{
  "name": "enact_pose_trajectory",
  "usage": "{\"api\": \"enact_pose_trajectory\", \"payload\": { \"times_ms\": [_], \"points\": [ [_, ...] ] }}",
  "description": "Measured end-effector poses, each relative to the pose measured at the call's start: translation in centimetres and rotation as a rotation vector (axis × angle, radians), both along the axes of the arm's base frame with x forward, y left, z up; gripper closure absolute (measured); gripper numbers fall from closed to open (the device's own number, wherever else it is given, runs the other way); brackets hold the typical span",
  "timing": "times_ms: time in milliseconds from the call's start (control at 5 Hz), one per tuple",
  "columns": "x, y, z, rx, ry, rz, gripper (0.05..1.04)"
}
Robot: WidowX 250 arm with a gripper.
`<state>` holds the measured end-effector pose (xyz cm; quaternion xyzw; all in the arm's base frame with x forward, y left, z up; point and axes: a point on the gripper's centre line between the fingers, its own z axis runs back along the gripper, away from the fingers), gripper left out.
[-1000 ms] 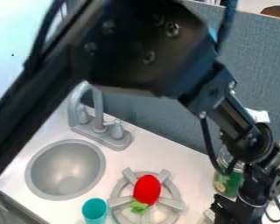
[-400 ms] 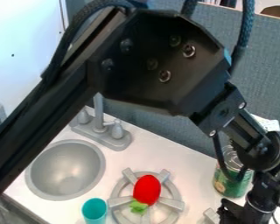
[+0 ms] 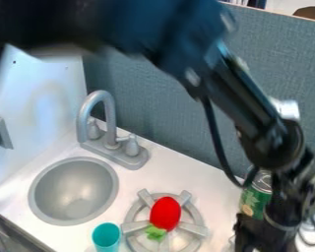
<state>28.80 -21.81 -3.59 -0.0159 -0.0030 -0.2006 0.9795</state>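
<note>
My gripper hangs at the lower right of the camera view, with its lower end close to the bottom edge; whether it is open or shut cannot be made out. Just behind it stands a green can, partly covered by the arm. To the left, a red strawberry-like toy with green leaves lies on the grey burner grate, apart from the gripper. A teal cup is left of the grate, near the bottom edge.
A round grey sink is set in the white counter at left, with a grey faucet behind it. A grey-blue partition rises along the back, and a white panel stands at left.
The upper arm has risen toward the top of the view, uncovering the faucet. The gripper, after shifting right, is back further left and covers part of the can. The toy and cup have stayed put.
</note>
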Motion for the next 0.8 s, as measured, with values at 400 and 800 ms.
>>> {"api": "enact_pose_trajectory", "payload": {
  "times_ms": [400,800],
  "points": [
    [-2.0,5.6,4.3,0.098,0.041,0.072,0.087],
    [-3.9,12.0,4.1,0.149,0.136,0.167,0.085]
  ]
}}
